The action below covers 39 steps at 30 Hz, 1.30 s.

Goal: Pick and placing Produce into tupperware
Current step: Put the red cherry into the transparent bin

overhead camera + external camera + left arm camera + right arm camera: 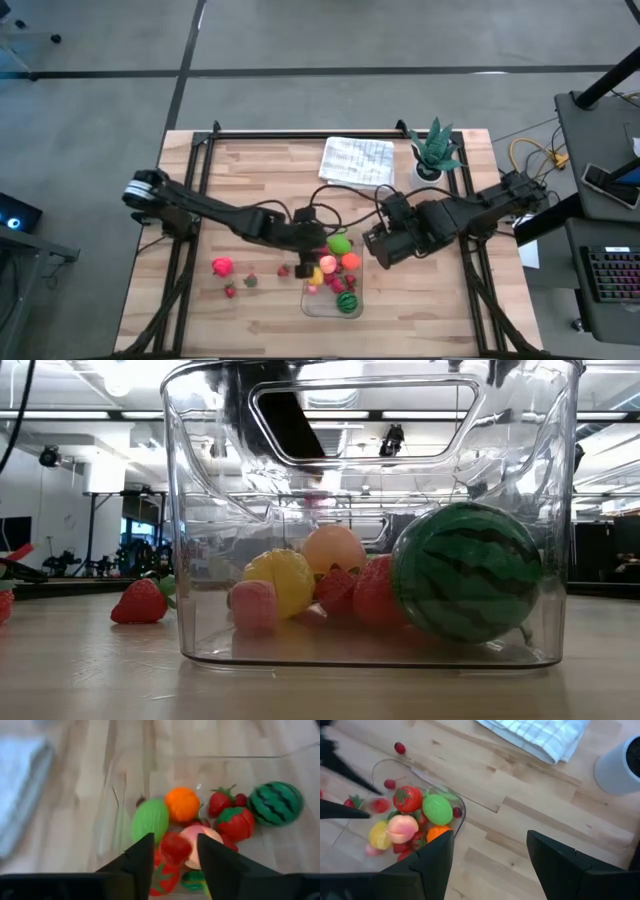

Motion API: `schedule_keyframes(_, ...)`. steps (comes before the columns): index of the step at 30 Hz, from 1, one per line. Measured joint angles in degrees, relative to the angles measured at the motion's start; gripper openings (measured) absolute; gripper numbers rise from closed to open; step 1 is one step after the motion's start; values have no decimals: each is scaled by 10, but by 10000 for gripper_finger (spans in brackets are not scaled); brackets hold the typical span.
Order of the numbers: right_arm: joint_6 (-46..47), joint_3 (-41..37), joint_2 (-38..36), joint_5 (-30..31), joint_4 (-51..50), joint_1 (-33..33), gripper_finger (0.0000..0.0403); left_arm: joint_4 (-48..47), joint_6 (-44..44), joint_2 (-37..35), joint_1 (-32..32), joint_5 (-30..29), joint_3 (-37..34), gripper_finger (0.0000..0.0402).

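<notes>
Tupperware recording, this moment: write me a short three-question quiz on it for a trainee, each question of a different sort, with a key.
1. Fill in: the right gripper, beside the container, is ___ (open or shut) and holds nothing.
2. Which is above the container? A. the left gripper B. the right gripper C. neither
3. True or false: the watermelon lies on the table outside the container.

Key: 1. open. 2. A. 3. false; it lies inside, next to the other fruit.
</notes>
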Motion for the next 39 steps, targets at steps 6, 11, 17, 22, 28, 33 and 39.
schedule_keyframes(6,3,6,-1,0,-2,16,242,-16,-72,5,2,-14,-2,223)
schedule_keyframes(11,6,6,-3,1,-14,17,242,-130,-50,-49,6,-25,2,254)
schedule_keyframes(17,15,6,-14,6,-17,15,242,-166,5,-150,46,-19,-119,255)
schedule_keyframes(22,34,6,-19,18,-17,13,242,-21,111,-181,83,37,-267,256)
schedule_keyframes(28,54,6,-20,20,-17,10,242,66,133,-173,143,65,-323,256)
schedule_keyframes(33,68,6,-20,19,-16,5,242,93,181,-137,186,90,-322,256)
schedule_keyframes(39,77,5,-20,20,-17,1,242,109,214,-74,211,119,-303,256)
